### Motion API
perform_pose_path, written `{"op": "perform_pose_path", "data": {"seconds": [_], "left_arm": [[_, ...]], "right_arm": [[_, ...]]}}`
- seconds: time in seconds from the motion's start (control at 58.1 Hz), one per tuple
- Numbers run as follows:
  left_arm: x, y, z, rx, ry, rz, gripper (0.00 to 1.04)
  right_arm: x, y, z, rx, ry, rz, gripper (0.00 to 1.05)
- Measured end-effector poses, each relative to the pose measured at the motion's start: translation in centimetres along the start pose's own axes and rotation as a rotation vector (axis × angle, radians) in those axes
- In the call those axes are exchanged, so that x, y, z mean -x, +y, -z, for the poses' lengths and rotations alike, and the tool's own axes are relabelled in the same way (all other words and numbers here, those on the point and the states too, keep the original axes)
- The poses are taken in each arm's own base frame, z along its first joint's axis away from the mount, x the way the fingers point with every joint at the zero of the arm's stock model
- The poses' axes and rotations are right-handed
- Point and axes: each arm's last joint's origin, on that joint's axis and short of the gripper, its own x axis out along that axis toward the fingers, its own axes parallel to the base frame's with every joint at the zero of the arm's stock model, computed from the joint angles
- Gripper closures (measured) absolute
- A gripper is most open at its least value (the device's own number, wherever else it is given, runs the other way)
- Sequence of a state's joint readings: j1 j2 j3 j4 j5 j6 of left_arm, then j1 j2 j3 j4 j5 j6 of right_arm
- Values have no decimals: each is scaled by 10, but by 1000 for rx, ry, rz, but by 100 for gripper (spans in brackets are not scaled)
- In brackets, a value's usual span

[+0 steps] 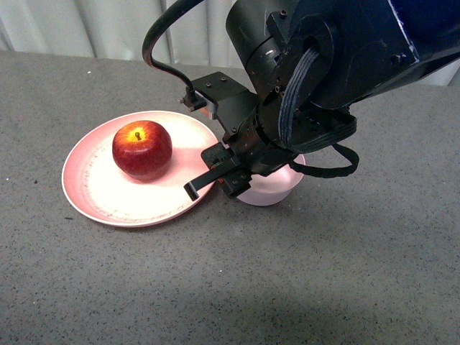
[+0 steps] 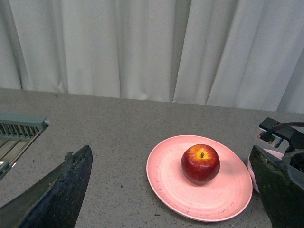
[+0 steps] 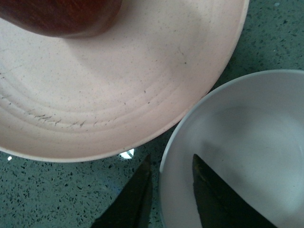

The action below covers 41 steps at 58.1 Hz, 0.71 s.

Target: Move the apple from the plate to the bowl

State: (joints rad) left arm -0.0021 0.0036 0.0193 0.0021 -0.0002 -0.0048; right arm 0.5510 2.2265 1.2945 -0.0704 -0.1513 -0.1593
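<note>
The dark-red apple [image 1: 142, 149] sits upright on the salmon-pink plate [image 1: 100, 190], left of centre on the table. The small pale pink bowl [image 1: 269, 188] stands against the plate's right edge, mostly hidden under my right arm. My right gripper [image 1: 219, 183] is open and low at the bowl's near rim. In the right wrist view the right gripper [image 3: 172, 161] straddles the rim of the bowl [image 3: 247, 142], one finger inside and one outside, with the plate [image 3: 118, 85] and the apple's underside [image 3: 61, 16] just beyond. My left gripper [image 2: 171, 151] is open and empty, facing the apple [image 2: 200, 164] from a distance.
The table [image 1: 302, 287] is grey and speckled. White curtains [image 2: 142, 47] hang along its far edge. A grey-green slotted frame [image 2: 21, 126] lies at the table's edge in the left wrist view. My right arm's black cable [image 1: 154, 50] loops above the plate.
</note>
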Motion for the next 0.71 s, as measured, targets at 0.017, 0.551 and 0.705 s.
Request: {"op": "perform_pose_path", "data": {"seconds": [0.017, 0.551, 0.705], "left_arm": [[0, 0, 0, 0, 0, 0, 7], [0, 0, 0, 0, 0, 0, 7], [0, 0, 0, 0, 0, 0, 7]], "right_arm": [[0, 0, 1, 1, -7, 1, 68], [117, -50, 62, -215, -418, 525, 9], [138, -54, 83, -246, -438, 569, 9]]}}
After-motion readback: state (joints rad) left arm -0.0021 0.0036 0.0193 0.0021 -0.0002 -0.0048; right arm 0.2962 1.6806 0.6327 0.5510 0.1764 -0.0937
